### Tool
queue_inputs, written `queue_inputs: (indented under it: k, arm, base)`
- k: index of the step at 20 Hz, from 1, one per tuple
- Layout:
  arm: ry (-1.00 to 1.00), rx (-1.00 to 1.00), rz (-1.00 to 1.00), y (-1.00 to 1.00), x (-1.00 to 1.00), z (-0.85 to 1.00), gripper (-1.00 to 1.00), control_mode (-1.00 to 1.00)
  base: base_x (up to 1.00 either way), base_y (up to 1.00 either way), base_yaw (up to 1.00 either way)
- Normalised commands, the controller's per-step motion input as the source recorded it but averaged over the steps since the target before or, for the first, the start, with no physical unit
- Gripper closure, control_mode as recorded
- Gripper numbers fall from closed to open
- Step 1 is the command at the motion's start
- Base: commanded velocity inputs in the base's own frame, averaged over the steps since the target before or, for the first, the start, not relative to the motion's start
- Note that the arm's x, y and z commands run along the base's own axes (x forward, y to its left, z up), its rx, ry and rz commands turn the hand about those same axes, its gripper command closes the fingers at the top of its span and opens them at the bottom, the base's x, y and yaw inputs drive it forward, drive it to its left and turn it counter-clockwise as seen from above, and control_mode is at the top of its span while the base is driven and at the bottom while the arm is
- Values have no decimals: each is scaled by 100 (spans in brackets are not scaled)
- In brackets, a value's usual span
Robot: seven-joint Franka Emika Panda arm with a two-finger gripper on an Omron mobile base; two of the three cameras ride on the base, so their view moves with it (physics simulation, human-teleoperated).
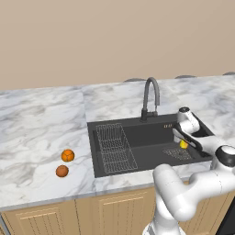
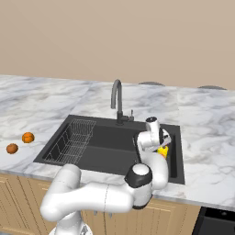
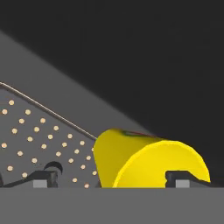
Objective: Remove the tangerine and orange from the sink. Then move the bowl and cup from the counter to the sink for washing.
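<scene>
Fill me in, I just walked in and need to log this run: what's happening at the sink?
The white robot arm reaches down into the dark grey rectangular sink, its claw open around a small bright yellow cup that stands upright at the basin's right end. Two round orange fruits sit on the white-and-grey marble counter left of the sink. A wire rack fills the basin's left part, below the dark gooseneck faucet.

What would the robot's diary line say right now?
gripper: open | cup: in sink, between fingertips | two orange fruits: on counter
</scene>
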Motion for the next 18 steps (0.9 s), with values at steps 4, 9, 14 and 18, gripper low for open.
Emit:
queue_inputs:
  k: [4, 9, 14, 18]
  arm:
    - [10, 0, 0, -2, -4, 41, -100, -100]
    - [11, 0, 0, -2, -21, 42, -100, -100]
    - [13, 1, 0, -2, -28, 39, -100, -100]
    - [11, 2, 0, 0, -35, 35, -100, -100]
  base:
    - [0, 0, 0]
    - [0, 0, 0]
    - [0, 0, 0]
    - [0, 0, 0]
